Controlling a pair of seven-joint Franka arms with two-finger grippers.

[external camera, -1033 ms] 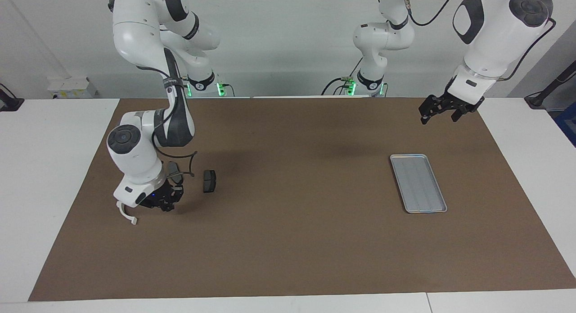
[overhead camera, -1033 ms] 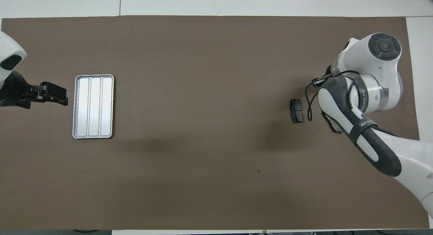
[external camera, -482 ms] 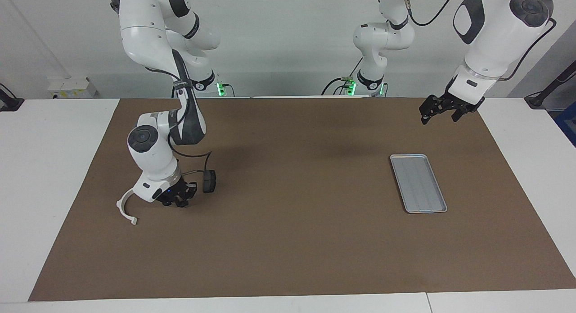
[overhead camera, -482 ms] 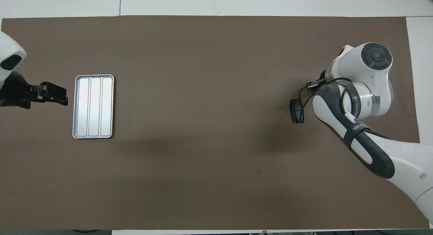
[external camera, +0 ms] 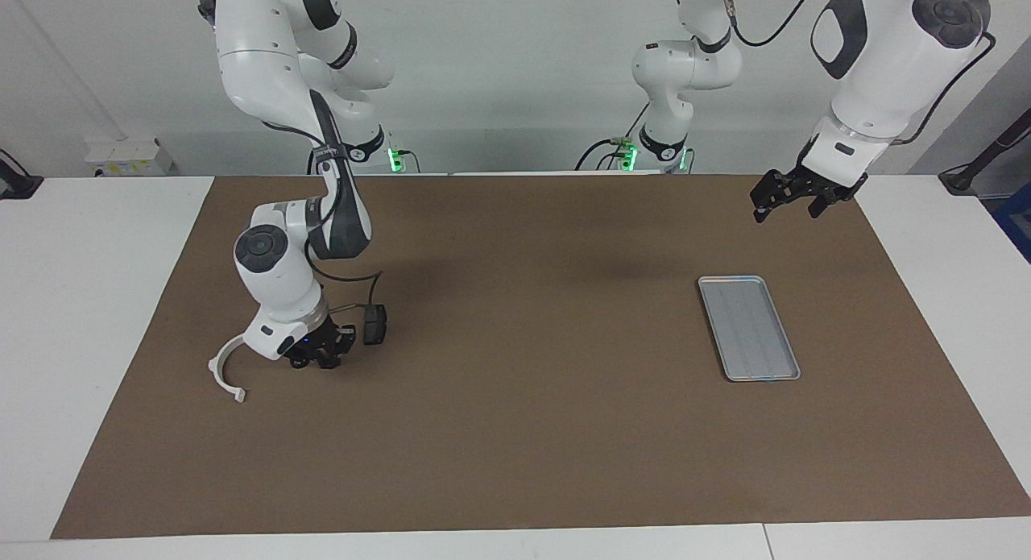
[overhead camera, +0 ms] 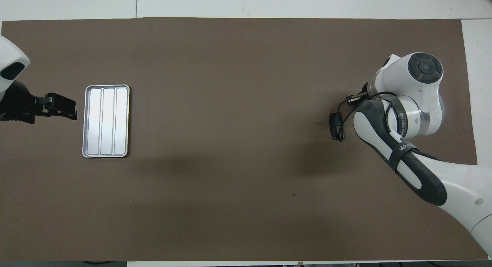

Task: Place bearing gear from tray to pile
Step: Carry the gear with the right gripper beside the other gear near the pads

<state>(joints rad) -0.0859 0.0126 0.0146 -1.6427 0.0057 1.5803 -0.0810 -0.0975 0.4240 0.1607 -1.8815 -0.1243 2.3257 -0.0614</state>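
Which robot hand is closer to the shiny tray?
The left one. The left end effector hangs open in the air just off the tray, toward its robot-side end. The right end effector is shut, low among the pile parts at the right arm's end of the table.

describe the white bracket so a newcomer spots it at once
Start at the brown mat and go to the right arm's end, where the right claw hangs low. The bracket lies flat on the mat beside that claw, toward the mat's edge. It is a thin white half-ring, unlike the dark pad nearby.
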